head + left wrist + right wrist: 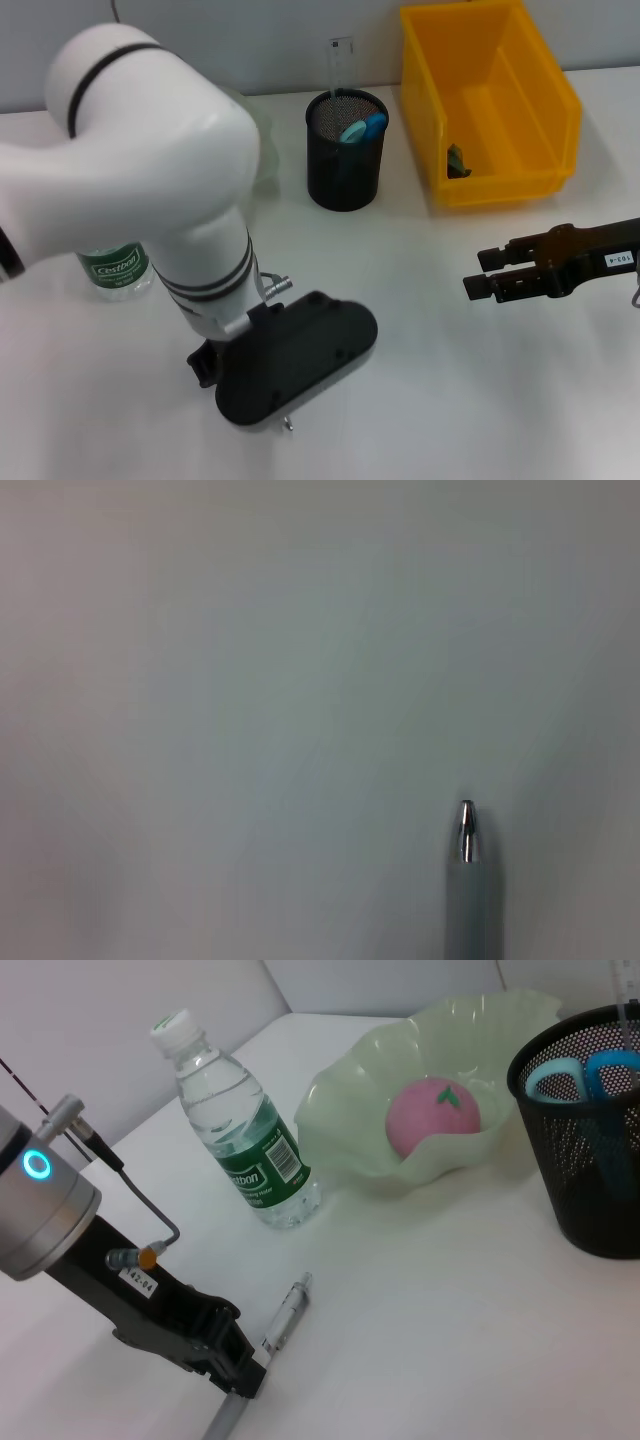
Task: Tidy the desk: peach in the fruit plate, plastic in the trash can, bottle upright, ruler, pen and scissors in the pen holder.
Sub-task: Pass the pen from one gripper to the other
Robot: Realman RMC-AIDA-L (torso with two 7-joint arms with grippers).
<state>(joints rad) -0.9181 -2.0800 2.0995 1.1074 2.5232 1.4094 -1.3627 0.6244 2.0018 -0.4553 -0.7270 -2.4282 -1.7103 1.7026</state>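
The pen [283,1316] lies on the white table beside the upright bottle [243,1135]. My left gripper [238,1372] is down at the pen's middle, touching it. The pen's metal tip [467,830] and part of its grey barrel show in the left wrist view, and in the head view the tip [287,424] pokes out from under the left wrist [295,360]. The pink peach [433,1117] sits in the pale green fruit plate [340,1110]. Blue scissors [582,1070] and a clear ruler [341,60] stand in the black mesh pen holder [346,150]. My right gripper [481,272] hovers open at mid-right, holding nothing.
The yellow trash can [490,100] stands at the back right with a scrap of plastic [457,162] inside. My bulky left arm [150,150] hides the fruit plate and most of the bottle [115,270] in the head view.
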